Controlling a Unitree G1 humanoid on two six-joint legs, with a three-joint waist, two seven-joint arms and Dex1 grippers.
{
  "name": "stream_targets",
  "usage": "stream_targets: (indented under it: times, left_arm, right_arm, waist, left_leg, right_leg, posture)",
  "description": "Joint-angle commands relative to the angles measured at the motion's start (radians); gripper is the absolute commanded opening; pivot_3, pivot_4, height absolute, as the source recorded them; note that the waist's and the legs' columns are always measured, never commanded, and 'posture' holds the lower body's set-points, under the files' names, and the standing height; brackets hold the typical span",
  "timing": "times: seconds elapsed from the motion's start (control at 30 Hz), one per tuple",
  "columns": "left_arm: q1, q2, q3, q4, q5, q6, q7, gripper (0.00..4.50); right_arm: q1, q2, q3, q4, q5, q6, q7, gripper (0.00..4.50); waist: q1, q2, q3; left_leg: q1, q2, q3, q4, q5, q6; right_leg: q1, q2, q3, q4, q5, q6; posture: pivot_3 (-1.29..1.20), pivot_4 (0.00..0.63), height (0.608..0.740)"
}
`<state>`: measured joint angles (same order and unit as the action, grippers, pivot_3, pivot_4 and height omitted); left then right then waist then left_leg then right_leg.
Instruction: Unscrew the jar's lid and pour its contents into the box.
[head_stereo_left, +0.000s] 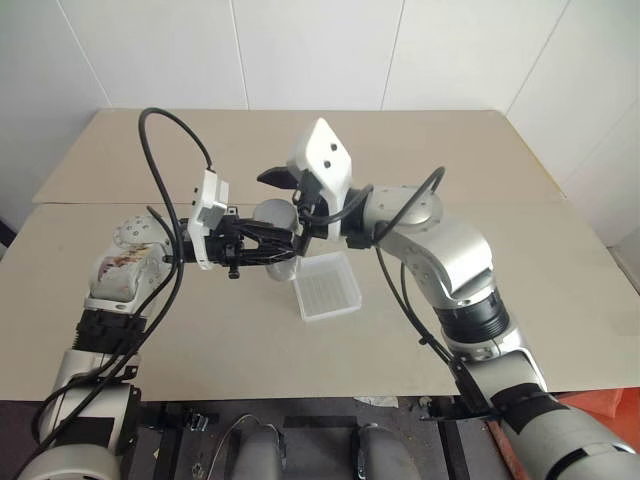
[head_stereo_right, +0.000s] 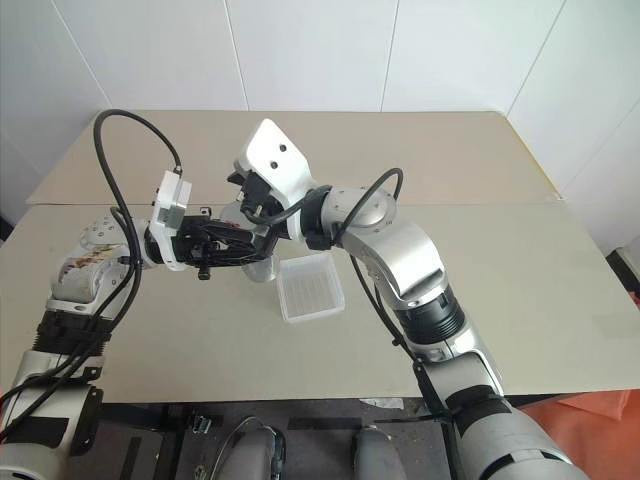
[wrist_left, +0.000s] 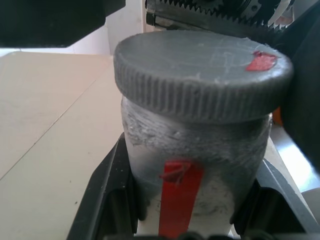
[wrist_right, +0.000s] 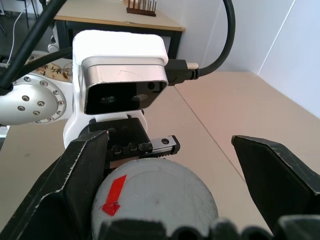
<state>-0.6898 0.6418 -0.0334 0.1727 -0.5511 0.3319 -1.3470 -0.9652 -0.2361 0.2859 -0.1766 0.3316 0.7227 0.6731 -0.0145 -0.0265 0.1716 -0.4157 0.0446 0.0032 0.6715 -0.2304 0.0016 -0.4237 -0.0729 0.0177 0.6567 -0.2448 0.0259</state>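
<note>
Above the desk (head_stereo_left: 520, 300) middle: jar (wrist_left: 195, 165) clamped in left hand (head_stereo_left: 285, 243), lid (wrist_left: 202, 75) still on; right hand (wrist_right: 170, 200) spread around lid. Box (head_stereo_left: 328, 286) beneath, unfilled. Unscrewing, pouring remain.

Table (head_stereo_left: 520, 300): bears the box (head_stereo_left: 328, 287) near its middle; jar (wrist_left: 200, 170) held above the table, just left of and behind the box, between the fingers of the left gripper (head_stereo_left: 285, 243); lid (wrist_left: 200, 75) on the jar's top; right gripper (wrist_right: 165, 200) over the lid, one finger at either side; left gripper left of the jar, right gripper to its right.
</note>
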Motion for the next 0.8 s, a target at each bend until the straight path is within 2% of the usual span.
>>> stream_targets:
  times: [0.03,0.53,0.8]
  left_arm:
    - [-0.007,0.016,0.029,-0.049,-0.017,-0.003,-0.034,1.91]
    - [0.044,0.095,0.086,-0.079,-0.046,0.021,-0.083,1.91]
    - [0.044,0.100,0.091,-0.072,-0.037,0.020,-0.093,1.91]
  right_arm:
    - [-0.004,-0.029,-0.052,-0.004,-0.010,0.004,-0.015,4.48]
    - [0.055,-0.198,-0.160,0.001,0.048,-0.048,0.042,4.48]
    - [0.099,-0.231,-0.179,-0.054,0.065,-0.067,0.089,4.48]
  waist:
    - [0.000,0.000,0.000]
    - [0.001,0.000,0.000]
    - [-0.006,0.000,0.000]
  left_leg:
    - [0.000,0.000,0.000,0.000,0.000,0.000]
    - [0.000,0.000,0.000,0.000,0.000,0.000]
    - [0.000,0.000,0.000,-0.001,0.000,0.000]
  right_leg:
    - [0.000,0.000,0.000,0.000,0.000,0.000]
    - [0.000,0.000,0.000,-0.002,0.000,0.000]
    - [0.000,0.000,0.000,-0.007,0.000,0.000]
  posture:
    - [0.00,0.150,0.740]
    - [0.00,0.150,0.740]
    - [0.00,0.150,0.740]
